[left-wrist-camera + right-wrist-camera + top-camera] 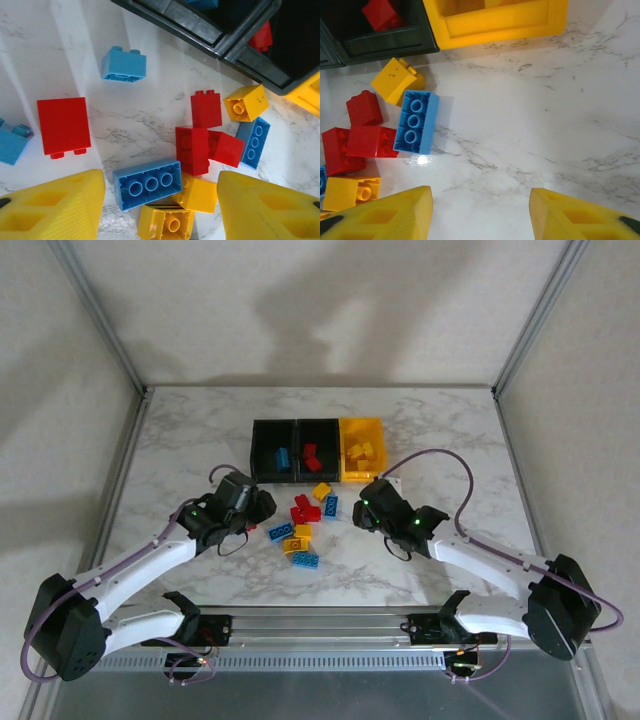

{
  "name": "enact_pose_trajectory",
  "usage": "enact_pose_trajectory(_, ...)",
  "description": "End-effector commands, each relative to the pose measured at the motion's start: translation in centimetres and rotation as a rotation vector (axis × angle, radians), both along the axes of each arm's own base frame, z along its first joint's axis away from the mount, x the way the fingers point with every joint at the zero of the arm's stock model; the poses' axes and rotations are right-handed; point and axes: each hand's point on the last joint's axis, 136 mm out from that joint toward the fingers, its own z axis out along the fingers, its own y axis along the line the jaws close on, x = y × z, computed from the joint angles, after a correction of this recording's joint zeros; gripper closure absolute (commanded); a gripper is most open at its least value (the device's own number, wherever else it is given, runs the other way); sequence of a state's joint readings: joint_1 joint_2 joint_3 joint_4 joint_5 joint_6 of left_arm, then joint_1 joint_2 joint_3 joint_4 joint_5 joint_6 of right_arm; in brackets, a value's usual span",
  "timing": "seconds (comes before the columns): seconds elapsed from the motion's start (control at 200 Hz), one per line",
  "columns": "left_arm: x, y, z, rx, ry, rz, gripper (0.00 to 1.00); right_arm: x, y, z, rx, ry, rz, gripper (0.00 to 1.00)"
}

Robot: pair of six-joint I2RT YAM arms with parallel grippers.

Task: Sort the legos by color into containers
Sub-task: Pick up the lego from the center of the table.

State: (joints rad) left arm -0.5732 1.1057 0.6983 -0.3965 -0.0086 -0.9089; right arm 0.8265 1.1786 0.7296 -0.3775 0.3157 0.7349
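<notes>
Left gripper [262,508] and right gripper [365,505] are part open, empty, flanking glossy studded legos [303,520] strewn on the veined marble desk [190,440], boxy plastic containers [318,450] just beyond, toward its far edge.

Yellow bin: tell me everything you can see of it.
The yellow bin is a small, open-topped rectangular container of smooth plastic, upright on the marble table, rightmost in a row of three, its left wall against the middle black bin. Several yellow bricks lie inside.
</notes>
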Motion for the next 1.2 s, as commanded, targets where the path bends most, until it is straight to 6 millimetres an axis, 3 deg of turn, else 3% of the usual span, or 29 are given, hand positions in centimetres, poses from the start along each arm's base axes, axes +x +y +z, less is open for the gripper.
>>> enact_pose_trajectory(0.0, -0.9, 1.6, -1.4, 0.049, 0.042, 0.055, 0.39, 0.1, -0.3, 0.7, 0.030, -0.034, -0.036, 0.46)
enact_pose_trajectory(0.456, -1.1, 3.7, -3.6, 0.185, 0.117, 0.125, 0.40, -0.6, -0.2, 0.1, 0.052, -0.011, -0.039, 0.46)
enact_pose_trajectory(0.746, 0.4, 2.6, -5.2, 0.183, 0.122, 0.107, 0.41, -0.6, 0.2, -0.7, 0.048, 0.006, -0.044, 0.46)
enact_pose_trajectory(1.197, 1.8, 3.7, -6.9, 0.316, 0.152, 0.131, 0.41, -0.6, -0.1, -0.4, 0.045, 0.001, -0.053, 0.47)
